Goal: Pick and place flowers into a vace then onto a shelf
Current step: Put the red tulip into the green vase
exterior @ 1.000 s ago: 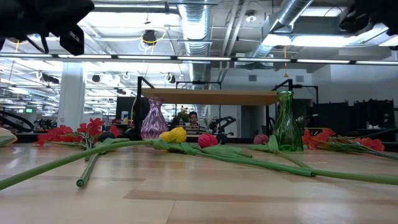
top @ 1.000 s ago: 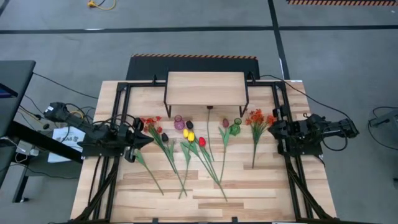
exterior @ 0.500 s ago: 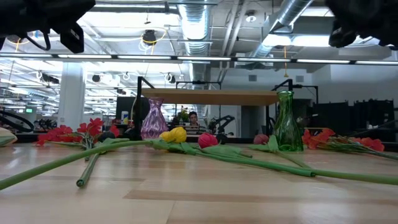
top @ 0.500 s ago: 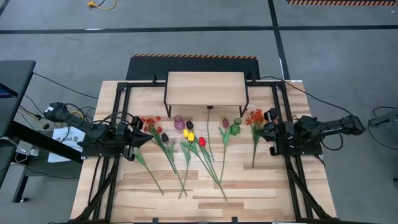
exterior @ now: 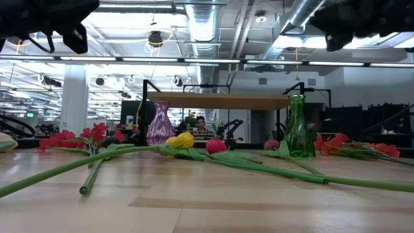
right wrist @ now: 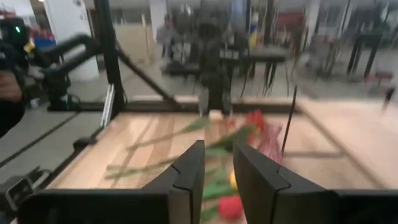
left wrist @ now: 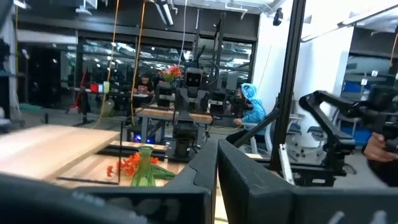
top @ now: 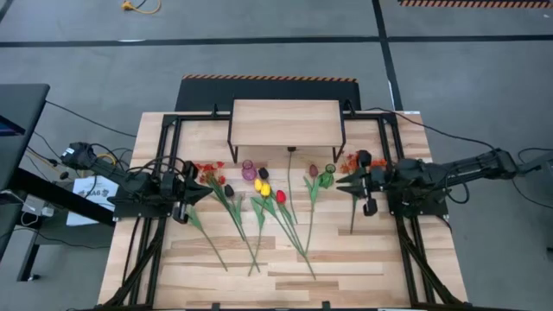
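Note:
The flowers lie flat on the table on their stems: a red spray (top: pixel 207 169), yellow tulips (top: pixel 262 186), a red tulip (top: pixel 281 197), dark maroon heads (top: pixel 229 189) and an orange-red spray (top: pixel 350 161). A purple vase (top: pixel 249 169) and a green vase (top: pixel 328 175) stand upright in front of the shelf (top: pixel 285 123). My right gripper (top: pixel 348 183) hovers high above the orange-red spray's stem, fingers level and pointing toward the table's left, slightly open (right wrist: pixel 217 155). My left gripper (top: pixel 197 185) waits shut (left wrist: pixel 216 155) above the left red spray.
The shelf stands on black legs at the table's far middle (exterior: pixel 220 100), with both vases (exterior: pixel 160 124) (exterior: pixel 297 126) just before it. Long green stems (exterior: pixel 272 169) fan toward the near edge. Black frame rails (top: pixel 164 155) run along both table sides. Bare planks lie near the front edge.
My right arm has stretched from the table's right edge toward its middle, carrying the gripper leftward until it stands over the orange-red spray, still high above the table. The flowers and vases have stayed where they were.

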Available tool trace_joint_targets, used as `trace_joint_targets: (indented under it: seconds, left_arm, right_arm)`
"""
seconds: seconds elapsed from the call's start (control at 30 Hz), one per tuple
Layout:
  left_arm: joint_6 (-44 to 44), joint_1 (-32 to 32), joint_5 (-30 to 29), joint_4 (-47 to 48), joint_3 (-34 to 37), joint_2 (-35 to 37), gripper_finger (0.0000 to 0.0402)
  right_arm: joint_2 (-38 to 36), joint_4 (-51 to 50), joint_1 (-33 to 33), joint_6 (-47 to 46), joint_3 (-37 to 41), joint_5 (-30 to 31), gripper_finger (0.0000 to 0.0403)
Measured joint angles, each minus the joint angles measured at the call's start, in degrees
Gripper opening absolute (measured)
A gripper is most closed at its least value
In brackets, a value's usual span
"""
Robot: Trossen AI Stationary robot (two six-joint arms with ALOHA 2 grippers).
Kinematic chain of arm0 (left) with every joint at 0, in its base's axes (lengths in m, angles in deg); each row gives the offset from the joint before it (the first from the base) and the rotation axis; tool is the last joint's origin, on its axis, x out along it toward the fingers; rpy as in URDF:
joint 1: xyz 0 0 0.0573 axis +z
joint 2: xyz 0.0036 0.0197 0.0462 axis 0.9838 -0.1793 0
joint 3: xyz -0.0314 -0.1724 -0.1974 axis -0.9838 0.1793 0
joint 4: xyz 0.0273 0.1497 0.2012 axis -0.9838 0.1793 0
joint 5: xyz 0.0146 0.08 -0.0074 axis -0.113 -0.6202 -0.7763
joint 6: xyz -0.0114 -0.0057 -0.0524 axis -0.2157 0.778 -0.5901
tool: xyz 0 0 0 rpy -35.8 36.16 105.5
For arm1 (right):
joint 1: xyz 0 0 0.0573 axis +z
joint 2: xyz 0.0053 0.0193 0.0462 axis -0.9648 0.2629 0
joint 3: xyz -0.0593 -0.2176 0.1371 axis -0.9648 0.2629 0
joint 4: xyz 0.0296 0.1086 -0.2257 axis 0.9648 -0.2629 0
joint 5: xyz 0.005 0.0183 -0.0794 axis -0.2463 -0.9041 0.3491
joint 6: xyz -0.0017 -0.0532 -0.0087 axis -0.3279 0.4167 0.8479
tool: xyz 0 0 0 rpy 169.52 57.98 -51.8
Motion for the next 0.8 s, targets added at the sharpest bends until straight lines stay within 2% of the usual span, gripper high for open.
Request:
trace_joint_targets:
  seconds: [0.3, 0.47, 0.57, 0.67, 0.8]
  left_arm:
    - [15.1, 0.0, 0.2, -6.5, -0.1, 0.0, 0.0]
    - [18.0, 0.0, 4.0, -9.9, -0.1, 0.0, 0.0]
    - [18.0, 0.0, 8.3, -8.1, -1.9, 0.0, 0.0]
    - [17.1, 0.0, 11.8, -2.4, -4.7, 0.0, 0.0]
    - [13.9, 0.0, 12.5, 4.7, -7.3, 0.0, 0.0]
  right_arm:
    - [4.9, -8.8, 0.0, -11.0, -1.3, -0.1, 0.0077]
    - [10.0, -8.9, 0.0, -16.4, -1.2, -0.1, 0.0077]
    - [14.4, -8.0, 0.1, -19.4, -1.2, -0.2, 0.0077]
    - [19.2, -5.8, 1.0, -22.4, -1.2, -0.1, 0.0077]
    - [25.0, -3.0, 3.1, -26.6, -1.2, -0.1, 0.0077]
